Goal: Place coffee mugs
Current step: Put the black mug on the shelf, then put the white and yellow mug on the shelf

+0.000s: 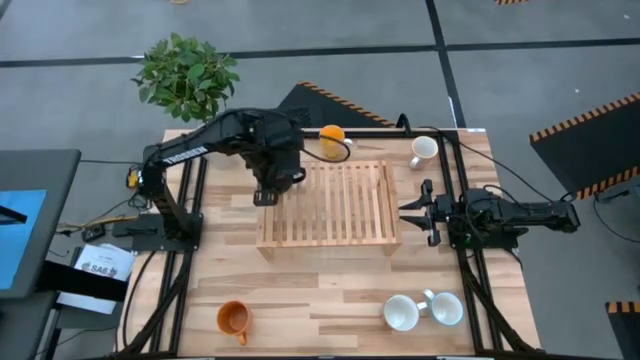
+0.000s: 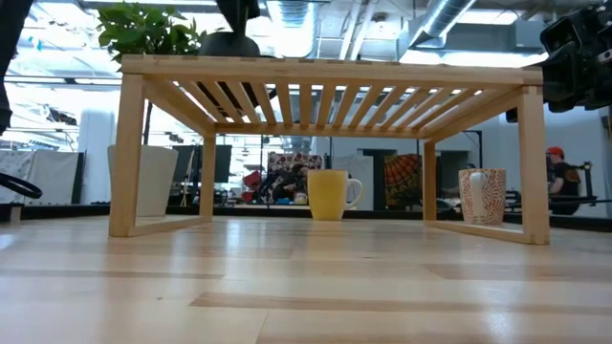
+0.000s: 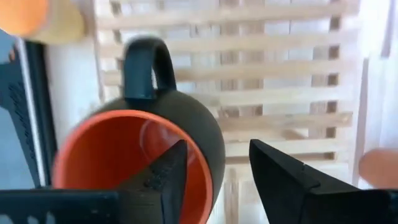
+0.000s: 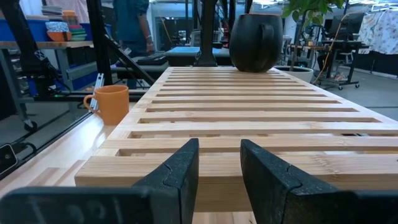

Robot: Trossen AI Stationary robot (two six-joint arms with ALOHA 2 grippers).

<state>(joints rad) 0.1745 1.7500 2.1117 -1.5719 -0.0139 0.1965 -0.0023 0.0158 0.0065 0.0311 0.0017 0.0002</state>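
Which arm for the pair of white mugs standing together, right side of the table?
Right, probably. The right gripper is open and empty beside the rack, on the white mugs' side. The left gripper is across the rack at the dark mug.

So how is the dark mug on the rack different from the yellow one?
The dark mug is dark outside, orange-red inside; the yellow mug is yellow with a white handle. The dark mug sits on top of the wooden rack by the left gripper; the yellow mug stands on the table. Both have handles.
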